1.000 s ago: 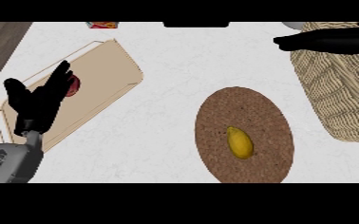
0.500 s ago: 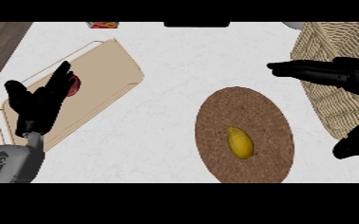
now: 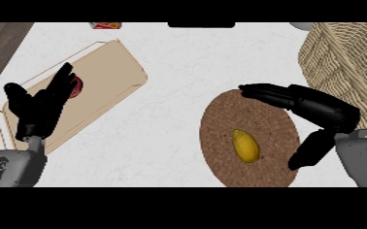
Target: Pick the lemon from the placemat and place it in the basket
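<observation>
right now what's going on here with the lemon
The right robot hand is open over the round brown placemat, its fingers and thumb either side of the lemon but not touching it. The lemon lies on the placemat; the wicker basket waits at upper right. The left robot hand rests open over the cutting board.

The basket [image 3: 337,63] is cut off at the right edge, and the left robot hand [image 3: 39,109] partly hides a red object [image 3: 76,84].

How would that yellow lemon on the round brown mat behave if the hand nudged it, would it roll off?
The lemon looks oval and smooth, so a sideways nudge would probably roll it. It likely wobbles rather than rolling straight, given its pointed ends. The speckled placemat may slow it. The right hand, open above it, could probably close around it, since the lemon looks small beside it.
</observation>
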`<state>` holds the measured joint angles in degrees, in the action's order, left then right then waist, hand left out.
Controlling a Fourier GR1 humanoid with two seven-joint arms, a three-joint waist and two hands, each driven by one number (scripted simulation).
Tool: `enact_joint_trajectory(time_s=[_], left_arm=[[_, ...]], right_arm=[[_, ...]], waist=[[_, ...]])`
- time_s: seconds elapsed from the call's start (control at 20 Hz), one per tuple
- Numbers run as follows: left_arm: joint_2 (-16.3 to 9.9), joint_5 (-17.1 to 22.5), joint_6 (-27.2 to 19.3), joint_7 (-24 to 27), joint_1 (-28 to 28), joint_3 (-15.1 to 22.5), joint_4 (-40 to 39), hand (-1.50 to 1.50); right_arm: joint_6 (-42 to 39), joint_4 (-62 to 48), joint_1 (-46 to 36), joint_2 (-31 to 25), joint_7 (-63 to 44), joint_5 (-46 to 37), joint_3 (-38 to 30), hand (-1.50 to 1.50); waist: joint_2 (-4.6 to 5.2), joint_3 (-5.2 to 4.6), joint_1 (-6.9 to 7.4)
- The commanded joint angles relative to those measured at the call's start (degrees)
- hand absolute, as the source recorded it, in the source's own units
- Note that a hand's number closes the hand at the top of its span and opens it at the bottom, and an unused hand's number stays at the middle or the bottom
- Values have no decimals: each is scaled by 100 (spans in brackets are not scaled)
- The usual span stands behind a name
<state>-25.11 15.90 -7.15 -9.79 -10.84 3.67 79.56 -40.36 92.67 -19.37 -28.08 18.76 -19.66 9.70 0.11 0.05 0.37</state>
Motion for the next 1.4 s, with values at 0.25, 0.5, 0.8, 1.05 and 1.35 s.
enact_joint_trajectory(time_s=[0.25, 0.5, 0.8, 1.05, 1.35], left_arm=[[176, -252, 162, -154, -195, -185, -133, 0], [292, -338, 311, -40, 64, -368, -28, 0], [331, -472, 501, -205, -121, -636, 23, 0], [207, -306, 855, -405, -126, -923, 30, 0], [423, -572, 692, -457, -98, -785, 149, 0]], right_arm=[[830, -975, 143, 719, 559, -1416, 840, -150], [791, -1346, 85, 607, 881, -1835, 809, -150], [1152, -2170, -250, 911, 1407, -2357, 705, -150], [414, -1739, -322, 738, 1218, -2055, 330, -150], [788, -1986, 282, 408, 2149, -2130, 594, -150]], waist=[[2, -4, -20], [-10, -4, -18], [-7, -4, -11], [-15, -5, -23], [-14, -3, -26]])
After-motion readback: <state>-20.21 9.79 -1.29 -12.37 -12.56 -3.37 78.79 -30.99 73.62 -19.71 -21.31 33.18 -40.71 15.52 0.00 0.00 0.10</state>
